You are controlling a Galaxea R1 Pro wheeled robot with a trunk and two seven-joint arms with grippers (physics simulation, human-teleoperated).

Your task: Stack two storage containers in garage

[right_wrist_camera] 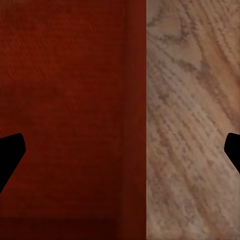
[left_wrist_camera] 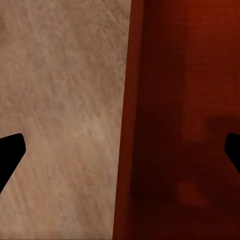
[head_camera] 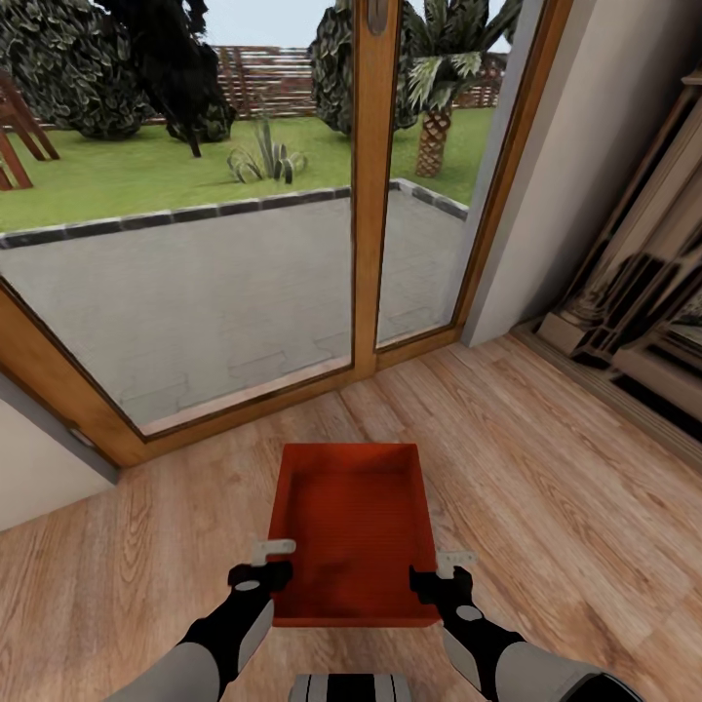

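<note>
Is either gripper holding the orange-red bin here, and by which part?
Nothing is gripped yet: both grippers, left and right, are open, each straddling a side wall of the bin.

Matt ribbed plastic storage container [head_camera: 353,526], grained wood-plank floor [head_camera: 546,487]

The head camera looks forward and down from high up, over a red bin [head_camera: 353,531] on the wood floor [head_camera: 546,468] toward glass doors [head_camera: 363,185]. Each wrist camera looks straight down, close, along one side wall of that bin [left_wrist_camera: 175,120] [right_wrist_camera: 65,110], half on floor [left_wrist_camera: 60,110] [right_wrist_camera: 195,125].
</note>
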